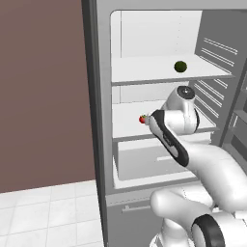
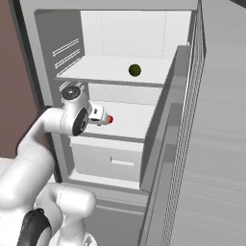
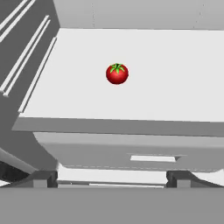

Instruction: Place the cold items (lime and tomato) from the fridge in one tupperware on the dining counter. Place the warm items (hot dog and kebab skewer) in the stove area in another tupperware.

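Two cold items sit in the open fridge (image 1: 101,96): lime (image 1: 180,66) on its upper shelf, tomato (image 3: 117,74) on its middle shelf. Gripper (image 3: 112,178) spread wide, empty, short of the tomato. Next: advance, straddle tomato, close.

The fridge (image 1: 101,96) stands open, its door (image 2: 211,144) swung out to the right and a wall (image 1: 43,91) at its left. The lime (image 1: 180,66) lies on the upper shelf (image 1: 144,75), toward its right side. The tomato (image 3: 117,73) sits on the middle shelf (image 3: 175,78), one level below the lime, back from the front edge and left of centre. A drawer (image 3: 131,151) lies under that shelf. The gripper (image 3: 111,178) is in front of the middle shelf, apart from the tomato, which lies straight ahead of it.
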Robot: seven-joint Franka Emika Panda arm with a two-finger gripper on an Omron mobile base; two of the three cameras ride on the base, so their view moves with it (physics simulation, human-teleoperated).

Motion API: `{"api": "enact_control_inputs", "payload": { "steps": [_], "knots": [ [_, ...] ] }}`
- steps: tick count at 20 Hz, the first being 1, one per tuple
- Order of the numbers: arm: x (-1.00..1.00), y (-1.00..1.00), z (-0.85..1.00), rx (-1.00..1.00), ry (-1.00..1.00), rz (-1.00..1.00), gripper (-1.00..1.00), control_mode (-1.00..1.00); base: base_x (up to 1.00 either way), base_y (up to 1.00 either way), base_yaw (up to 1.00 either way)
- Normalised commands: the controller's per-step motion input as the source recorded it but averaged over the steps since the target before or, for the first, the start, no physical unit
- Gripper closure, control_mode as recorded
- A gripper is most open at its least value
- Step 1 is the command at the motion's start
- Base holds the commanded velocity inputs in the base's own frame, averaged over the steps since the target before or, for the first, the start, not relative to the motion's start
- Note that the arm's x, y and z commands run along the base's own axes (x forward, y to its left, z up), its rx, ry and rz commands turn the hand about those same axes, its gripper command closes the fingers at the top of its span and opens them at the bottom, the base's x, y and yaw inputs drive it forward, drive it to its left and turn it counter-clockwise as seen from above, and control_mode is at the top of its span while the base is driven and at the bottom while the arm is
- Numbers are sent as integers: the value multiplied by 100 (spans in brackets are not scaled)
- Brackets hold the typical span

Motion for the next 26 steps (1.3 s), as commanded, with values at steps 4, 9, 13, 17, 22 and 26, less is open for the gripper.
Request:
{"api": "enact_control_inputs", "payload": {
  "steps": [4, 9, 13, 17, 22, 26],
  "knots": [
    [67, 0, -37, 0, 0, 0, -100, -100, 0, 0, 0],
    [64, 0, -36, 0, 0, 0, -100, -100, 0, 0, 0],
    [62, 0, -12, 0, 5, 0, -100, -100, 0, 0, 0],
    [66, 0, -17, 0, 6, 0, -100, -100, 0, 0, 0],
    [63, 0, -29, 0, 1, 0, -100, -100, 0, 0, 0],
    [56, 0, -41, 0, 0, 0, -100, -100, 0, 0, 0]
  ]
}}
